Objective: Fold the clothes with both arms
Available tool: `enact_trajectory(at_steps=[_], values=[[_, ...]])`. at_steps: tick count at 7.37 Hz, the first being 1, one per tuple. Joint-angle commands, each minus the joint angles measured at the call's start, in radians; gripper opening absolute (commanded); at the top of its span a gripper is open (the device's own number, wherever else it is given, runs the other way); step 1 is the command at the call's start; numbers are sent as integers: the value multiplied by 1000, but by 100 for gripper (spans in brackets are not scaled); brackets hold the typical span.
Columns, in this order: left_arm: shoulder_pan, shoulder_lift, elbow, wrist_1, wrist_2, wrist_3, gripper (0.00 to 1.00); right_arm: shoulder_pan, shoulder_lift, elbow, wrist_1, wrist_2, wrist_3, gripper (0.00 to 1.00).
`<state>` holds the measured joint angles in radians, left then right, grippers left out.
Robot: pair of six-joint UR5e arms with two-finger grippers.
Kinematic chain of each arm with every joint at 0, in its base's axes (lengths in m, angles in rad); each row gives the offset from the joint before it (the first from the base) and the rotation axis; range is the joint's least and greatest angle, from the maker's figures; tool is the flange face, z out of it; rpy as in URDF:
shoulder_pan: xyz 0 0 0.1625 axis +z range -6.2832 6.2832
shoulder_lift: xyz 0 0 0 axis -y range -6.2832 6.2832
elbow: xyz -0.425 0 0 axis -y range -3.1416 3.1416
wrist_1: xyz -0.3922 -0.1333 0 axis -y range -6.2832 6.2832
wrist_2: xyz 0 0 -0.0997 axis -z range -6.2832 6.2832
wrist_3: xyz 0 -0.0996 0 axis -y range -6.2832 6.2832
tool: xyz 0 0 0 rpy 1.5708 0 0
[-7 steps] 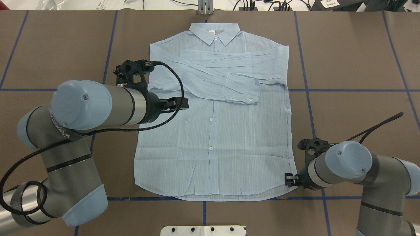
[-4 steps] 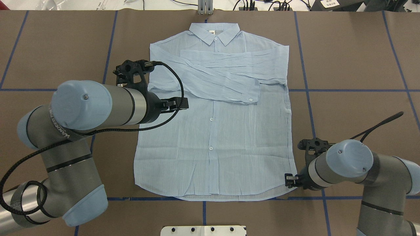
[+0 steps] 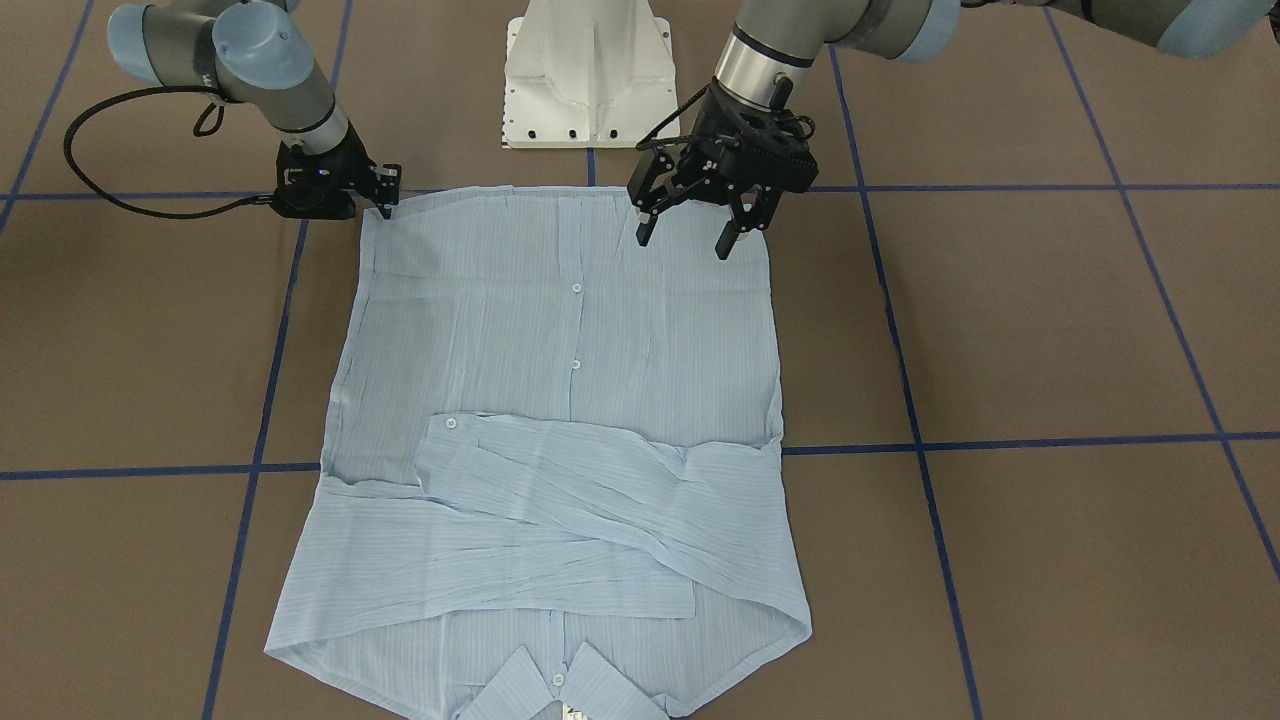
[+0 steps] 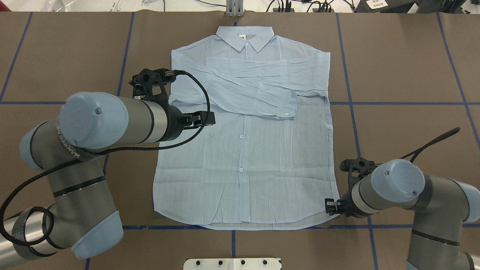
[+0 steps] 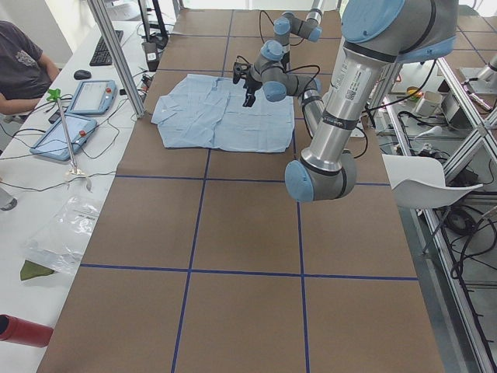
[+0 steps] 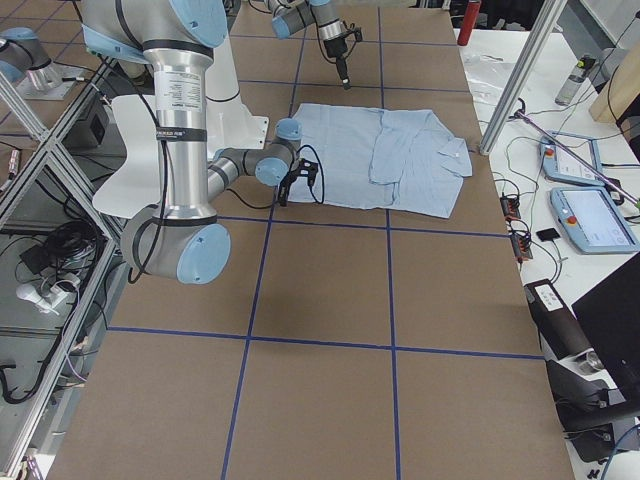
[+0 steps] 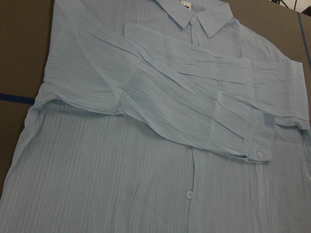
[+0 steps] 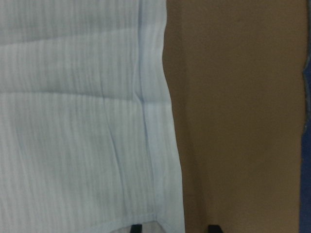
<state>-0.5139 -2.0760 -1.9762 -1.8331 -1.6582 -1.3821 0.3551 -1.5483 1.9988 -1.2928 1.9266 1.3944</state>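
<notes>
- Brown counter (image 4: 412, 56) crossed by blue tape lines (image 4: 348, 75) carries the shirt (image 4: 262, 168), which lies flat, front up, with its collar (image 4: 245, 37) on the side away from the robot and its hem (image 4: 240, 225) nearest the robot.
- Both sleeves (image 4: 255, 86) are already laid across the chest, one over the other, so I judge the sleeve step done and the body fold as the step in hand.
- Right gripper (image 3: 388, 188) sits low at the hem corner on the robot's right. Its wrist view shows two fingertips apart with the shirt's edge running between them. It is spread and not yet pinching the cloth.
- Left gripper (image 3: 683, 243) hangs above the shirt's left half, clear of the fabric, with its fingers wide apart and holding nothing. Its wrist camera looks down on the crossed sleeves.
- Left hem corner (image 4: 155, 210) lies free, well apart from the left gripper.
- Next move, as I read it: the right gripper closes on its hem corner first, while the left still hangs above the shirt; then the left must drop to that free corner.
- Likely fold after that: the hem is carried up toward the collar, with both arms moving evenly.
- Risk: the fabric is thin and limp, so a shallow pinch may slip, or one side may lift early and skew the fold or drag the sleeves.
</notes>
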Motion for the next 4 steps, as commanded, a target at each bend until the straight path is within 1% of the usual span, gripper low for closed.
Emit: enact_trajectory(at_steps=[1, 3, 4], values=[[0, 1, -1, 0, 0, 0, 99, -1, 1, -3, 0, 3, 0, 50], [0, 1, 0, 0, 2, 0, 99, -1, 1, -5, 0, 3, 0, 33], [0, 1, 0, 0, 3, 0, 99, -1, 2, -5, 0, 3, 0, 15]])
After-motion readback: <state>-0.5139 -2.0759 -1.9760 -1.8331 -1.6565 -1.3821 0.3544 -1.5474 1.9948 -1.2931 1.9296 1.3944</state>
